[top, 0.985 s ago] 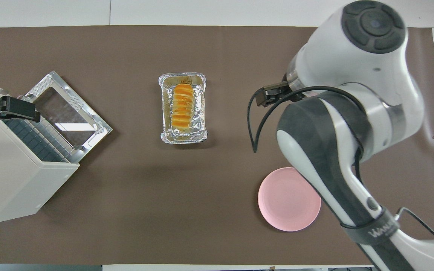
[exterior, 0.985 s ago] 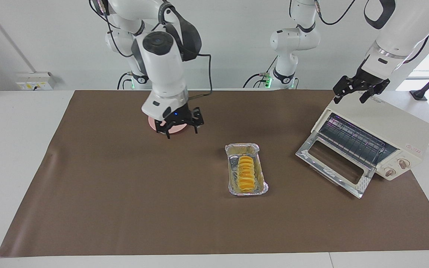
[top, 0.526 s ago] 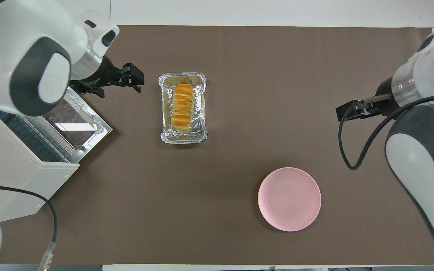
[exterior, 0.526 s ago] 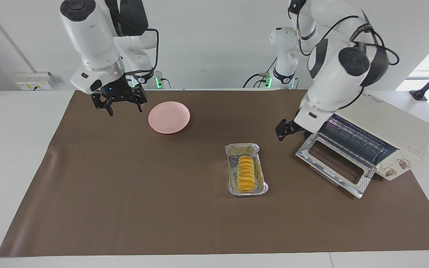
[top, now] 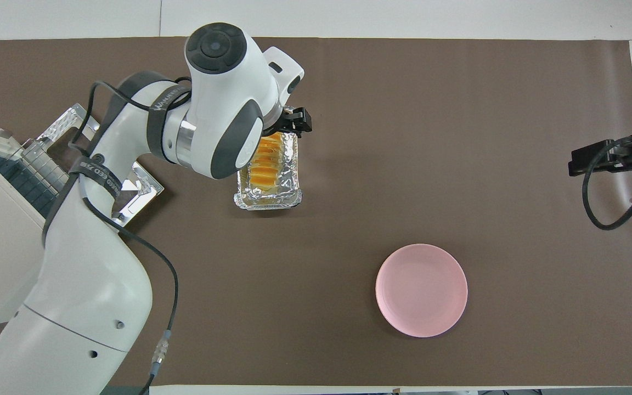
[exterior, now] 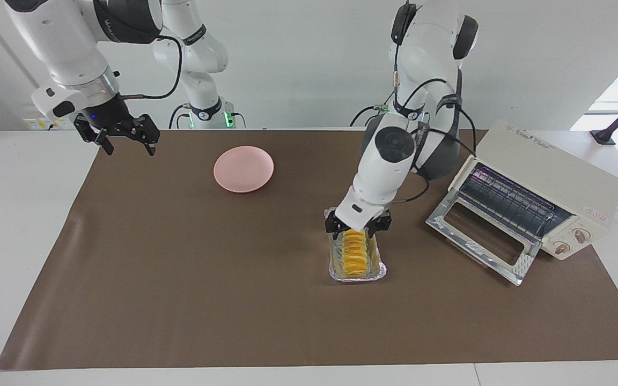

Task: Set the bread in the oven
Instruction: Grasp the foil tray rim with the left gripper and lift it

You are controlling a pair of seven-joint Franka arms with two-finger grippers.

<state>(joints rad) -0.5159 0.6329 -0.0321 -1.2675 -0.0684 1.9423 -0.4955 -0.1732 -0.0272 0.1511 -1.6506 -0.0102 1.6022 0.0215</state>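
The bread lies in a crinkled foil tray near the middle of the brown mat, a ridged yellow-orange loaf running lengthwise along the tray. The left gripper hovers above the tray's end nearer the robots, its fingers apart over that end of the loaf; the tips do not touch the bread. In the overhead view the left arm's white wrist covers part of the tray, and only the black tip of one finger shows at the tray's edge.

The oven sits at the left arm's end of the mat, angled toward the tray, its glass door dropped fully open and lying flat on the mat — the wire rack inside is bare. Two round knobs show on its front panel.

A pink plate rests on the mat nearer the robots than the tray, toward the right arm's end, with nothing on it.

The right gripper hangs in the air over the mat near the middle of its edge at the right arm's end — its fingers spread apart, holding nothing, well away from plate and tray.
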